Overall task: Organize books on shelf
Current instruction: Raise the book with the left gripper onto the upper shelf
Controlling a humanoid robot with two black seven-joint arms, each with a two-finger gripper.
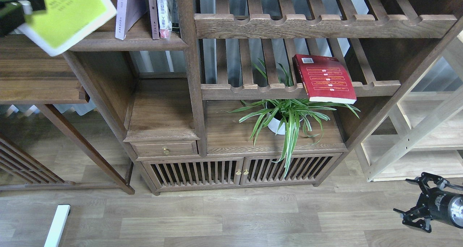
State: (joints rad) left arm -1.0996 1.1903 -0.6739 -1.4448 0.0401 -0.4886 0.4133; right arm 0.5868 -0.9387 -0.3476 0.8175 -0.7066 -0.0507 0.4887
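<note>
My left gripper (33, 4) is at the top left corner, shut on the yellow-green covered book (68, 13). It holds the book tilted, with the book's right corner over the left end of the dark-brown shelf (137, 42). A pale lavender book (124, 12) stands leaning on that shelf, beside thin books. The red book (323, 79) lies flat on a slatted rack at centre right. Low over the floor at the bottom right, my right gripper (416, 200) hangs open and holds nothing.
A spider plant in a white pot (285, 115) sits on the cabinet top under the red book. A thin brown book and a plastic-wrapped one (162, 12) stand right of the lavender book. A pale wood rack (416, 131) stands at right. A white bar (57, 225) lies on the floor.
</note>
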